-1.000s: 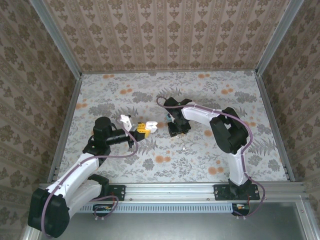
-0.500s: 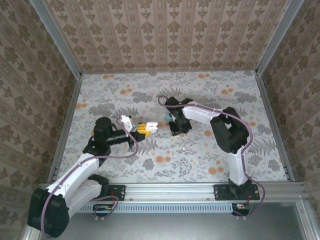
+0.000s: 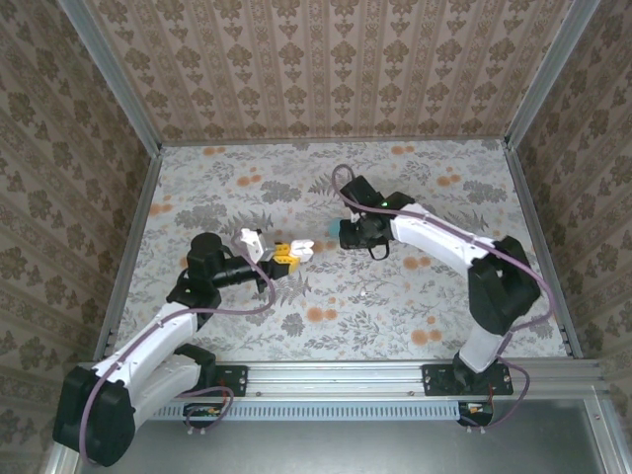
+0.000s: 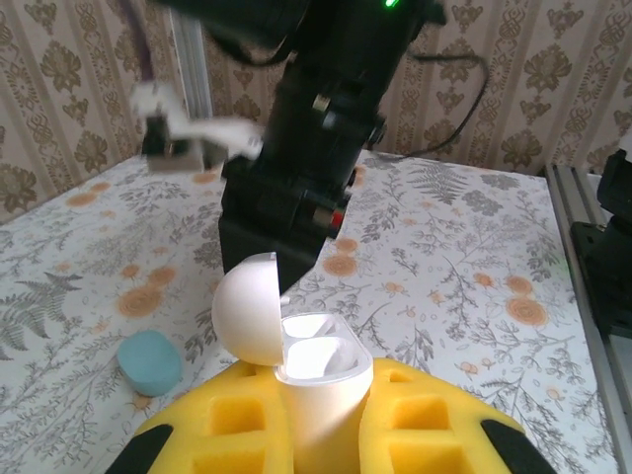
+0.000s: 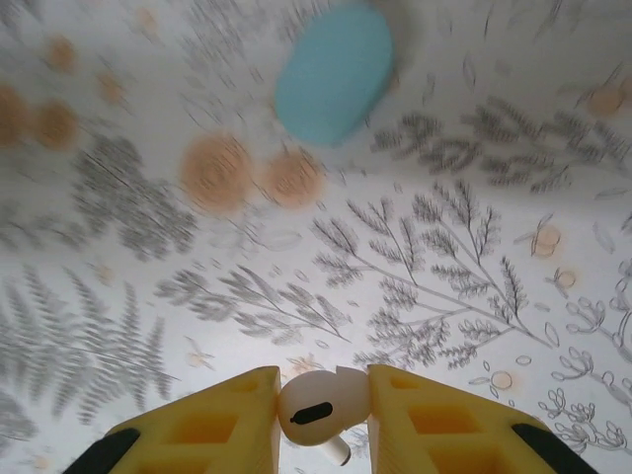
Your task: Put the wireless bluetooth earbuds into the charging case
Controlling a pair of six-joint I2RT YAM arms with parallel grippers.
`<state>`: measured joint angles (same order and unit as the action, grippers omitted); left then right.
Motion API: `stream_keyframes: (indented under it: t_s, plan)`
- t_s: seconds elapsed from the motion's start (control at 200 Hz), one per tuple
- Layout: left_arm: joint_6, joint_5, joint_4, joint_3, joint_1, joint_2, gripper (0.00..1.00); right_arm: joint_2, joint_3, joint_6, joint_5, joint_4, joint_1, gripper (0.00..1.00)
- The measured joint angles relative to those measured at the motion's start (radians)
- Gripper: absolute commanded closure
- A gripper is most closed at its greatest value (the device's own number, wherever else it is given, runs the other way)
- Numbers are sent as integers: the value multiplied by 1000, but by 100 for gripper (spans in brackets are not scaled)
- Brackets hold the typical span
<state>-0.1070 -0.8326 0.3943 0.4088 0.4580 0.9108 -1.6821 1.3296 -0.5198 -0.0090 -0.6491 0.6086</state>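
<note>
My left gripper (image 4: 318, 415) is shut on the white charging case (image 4: 318, 367), which stands upright between the yellow fingers (image 4: 434, 415) with its round lid (image 4: 247, 308) flipped open to the left. In the top view this gripper (image 3: 293, 253) sits left of centre. My right gripper (image 5: 324, 400) is shut on one whitish earbud (image 5: 331, 403), stem pointing down, above the flowered table. In the top view the right gripper (image 3: 354, 235) hangs just right of the case (image 3: 302, 249).
A teal oval case (image 5: 334, 72) lies shut on the table ahead of the right gripper, also visible left of the held case in the left wrist view (image 4: 150, 361). The right arm's black wrist (image 4: 296, 188) looms just behind the open case. Patterned walls enclose the table (image 3: 444, 296).
The right gripper has closed on the earbud and moved away from the near edge, while its elbow swung out to the right. The left arm has barely moved.
</note>
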Motion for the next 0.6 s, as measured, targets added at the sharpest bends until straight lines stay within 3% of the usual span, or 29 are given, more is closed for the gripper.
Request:
stream_keyframes:
  t_s: [0.34,0.6]
  plan:
    - [-11,151,168,-1,93,77,100,314,-135,-134,15,264,23,73]
    - [9,289,308,-1,126,125,100,411,-223,-212,45,503,109,73]
